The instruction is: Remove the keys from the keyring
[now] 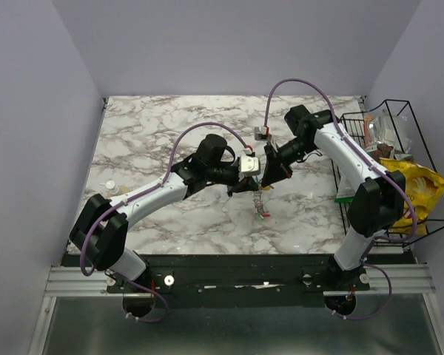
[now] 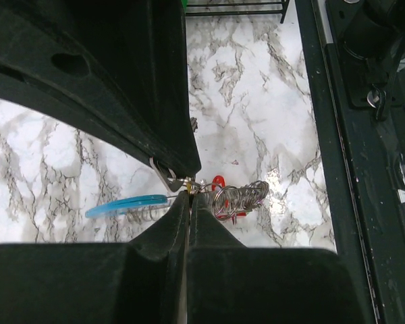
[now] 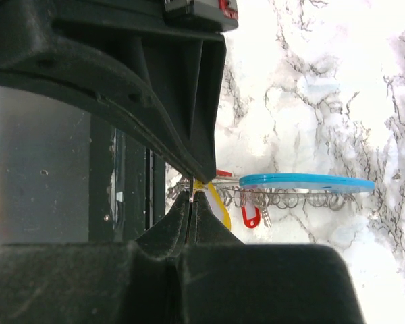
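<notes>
view: top external
table [image 1: 155,148]: white marble with grey veins.
left fingers [image 1: 244,185]: over the table's middle, tips meeting the right fingers [image 1: 272,171].
keyring [image 1: 260,196]: hangs from where the tips meet, over the table's middle.
keys [image 1: 263,214]: red and green specks at its low end; cannot tell if they touch the table.
wire basket [image 1: 399,126]: at the table's right edge, a yellow bag [image 1: 422,185] in it.
white bottle [image 1: 111,188]: at the table's left edge.

view: left wrist
left fingers [image 2: 169,229]: closed tip to tip, no gap; a small metal bit at the tips, cannot tell what is pinched.
right fingers [image 2: 121,81]: reach the same spot.
keyring [image 2: 125,204]: blue part edge-on above the table, just beside the tips.
metal rings [image 2: 246,196]: a coil on the tips' other side.
red key [image 2: 218,181]: touching the coil.

view: right wrist
right fingers [image 3: 162,233]: closed, thin wire at the tips; cannot tell what is pinched.
left fingers [image 3: 135,88]: close above them.
yellow key [image 3: 214,201]: against the tips.
keyring [image 3: 304,181]: blue edge above the table, metal rings [image 3: 283,200] along it.
red key [image 3: 250,217]: hangs by the rings.
</notes>
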